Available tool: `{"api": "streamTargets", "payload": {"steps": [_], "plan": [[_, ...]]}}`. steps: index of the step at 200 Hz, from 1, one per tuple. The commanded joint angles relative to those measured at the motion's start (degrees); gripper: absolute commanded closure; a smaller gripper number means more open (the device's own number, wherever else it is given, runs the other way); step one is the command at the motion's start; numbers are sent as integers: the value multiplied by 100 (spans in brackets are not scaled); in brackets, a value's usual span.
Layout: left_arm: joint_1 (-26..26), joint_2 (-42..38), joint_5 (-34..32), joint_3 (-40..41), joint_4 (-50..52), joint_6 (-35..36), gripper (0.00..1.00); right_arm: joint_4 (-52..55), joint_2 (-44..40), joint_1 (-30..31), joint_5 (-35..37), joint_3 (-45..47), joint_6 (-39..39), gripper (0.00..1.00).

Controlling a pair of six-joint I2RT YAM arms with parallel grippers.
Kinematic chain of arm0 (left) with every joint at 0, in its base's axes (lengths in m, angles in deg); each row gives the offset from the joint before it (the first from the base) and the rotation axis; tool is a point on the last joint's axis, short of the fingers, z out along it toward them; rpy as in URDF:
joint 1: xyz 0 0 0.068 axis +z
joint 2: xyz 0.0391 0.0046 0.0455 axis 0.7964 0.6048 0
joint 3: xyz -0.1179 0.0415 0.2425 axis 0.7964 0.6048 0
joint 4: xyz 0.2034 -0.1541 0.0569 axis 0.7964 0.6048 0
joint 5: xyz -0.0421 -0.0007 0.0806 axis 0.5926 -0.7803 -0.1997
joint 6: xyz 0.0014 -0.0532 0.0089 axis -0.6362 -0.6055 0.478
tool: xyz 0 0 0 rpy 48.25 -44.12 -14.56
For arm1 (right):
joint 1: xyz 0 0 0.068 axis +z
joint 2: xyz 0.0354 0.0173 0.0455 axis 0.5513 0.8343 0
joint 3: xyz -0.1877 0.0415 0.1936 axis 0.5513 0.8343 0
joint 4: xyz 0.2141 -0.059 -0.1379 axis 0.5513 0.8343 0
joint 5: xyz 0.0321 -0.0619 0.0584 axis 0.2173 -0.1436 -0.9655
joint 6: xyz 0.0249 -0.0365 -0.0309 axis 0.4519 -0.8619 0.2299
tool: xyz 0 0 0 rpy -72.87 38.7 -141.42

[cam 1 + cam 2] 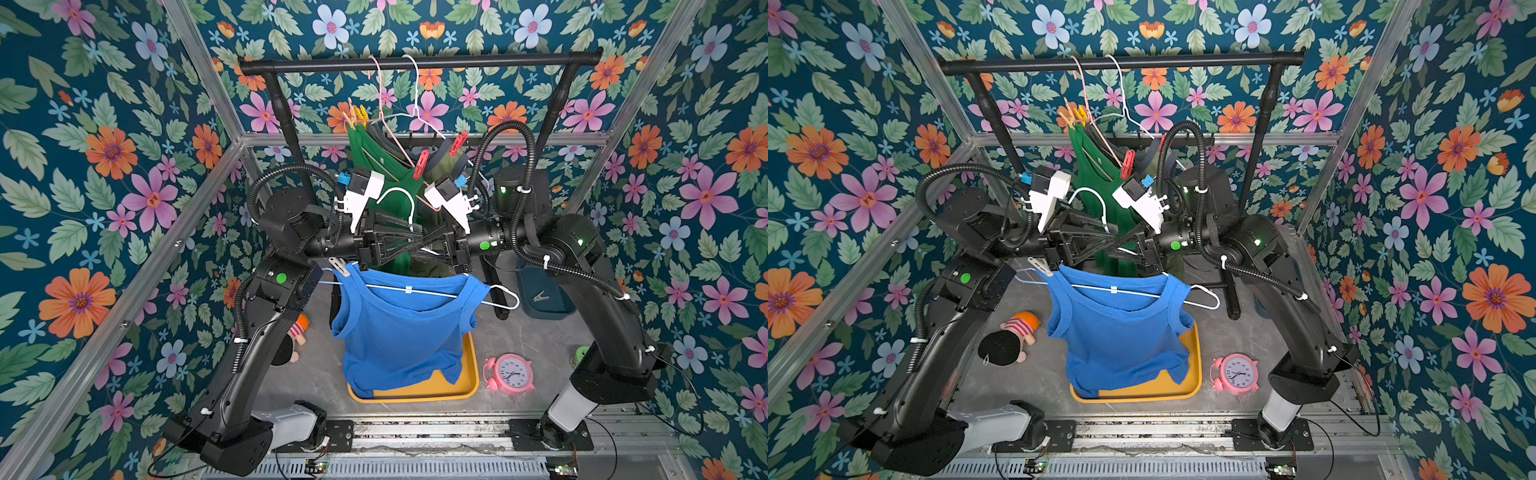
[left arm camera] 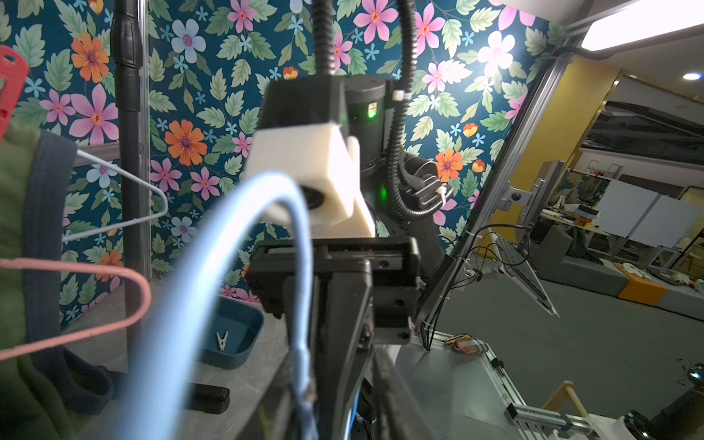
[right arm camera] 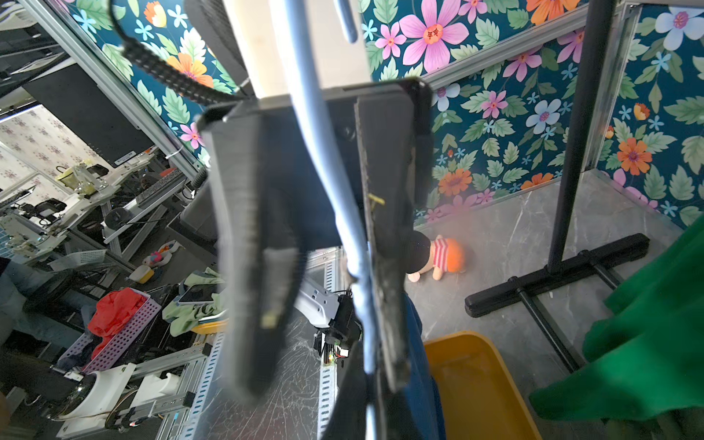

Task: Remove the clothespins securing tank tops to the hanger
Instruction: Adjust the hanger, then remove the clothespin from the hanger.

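The blue tank top point(image 1: 399, 332) hangs on a pale blue hanger point(image 1: 505, 298) that the two arms hold up in the middle, over the yellow tray point(image 1: 471, 374). The right pincer point(image 2: 327, 381) is closed tight on the twisty neck of the hanger, just under its hook. The left pincer point(image 3: 320, 343) has its two fingers apart with the hanger wire running between them, so it grips nothing. One grey clothespin point(image 1: 338, 267) pinches a strap of the top to the hanger, right beside the left arm. The other strap shows no pin. The job right now looks like this: the right arm holds the hanger alone so the left arm can go get that grey pin. To do it well, the right pincer should hold the hanger level and not let it swing. The left pincer should back away from the wire without hooking it. Then it should come at the pin from its tail end, squeeze the two tails so the mouth opens, and only then pull. Pulling with no squeeze could drag the strap off. The pin can go in the dark blue bin point(image 1: 552, 307), where another grey pin point(image 1: 540, 296) lies.
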Motion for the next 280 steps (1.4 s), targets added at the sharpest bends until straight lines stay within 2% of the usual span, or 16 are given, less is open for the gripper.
{"api": "streamTargets", "payload": {"steps": [1, 32, 71, 93, 123, 147, 169, 210, 237, 280], "plan": [[13, -23, 19, -112, 195, 289, 49, -123, -81, 14, -29, 19, -89, 100], [39, -43, 54, -284, 579, 509, 31, -37, -121, 9, 46, 15, -209, 100], [242, -231, -51, -741, 1602, 1101, 37, 159, -125, 7, 162, 30, -369, 100], [417, -358, -447, -1223, 2377, 1600, 37, 207, -365, -16, 165, 52, -438, 100], [527, -467, -900, -1489, 2920, 1793, 37, 252, -492, -152, -37, 84, -422, 100], [564, -534, -1019, -1268, 2960, 1766, 31, 346, -709, -213, -254, 193, -477, 100], [600, -664, -882, -1177, 2931, 1886, 19, 503, -880, -262, -245, 264, -583, 100], [676, -715, -934, -1219, 3217, 2011, 11, 532, -1300, -531, -193, 679, -653, 100], [707, -683, -598, -1109, 3028, 1856, 11, 225, -1664, -770, -310, 1139, -591, 100], [950, -646, -673, -898, 3281, 2072, 14, 276, -1652, -855, -353, 936, -687, 100]]}}
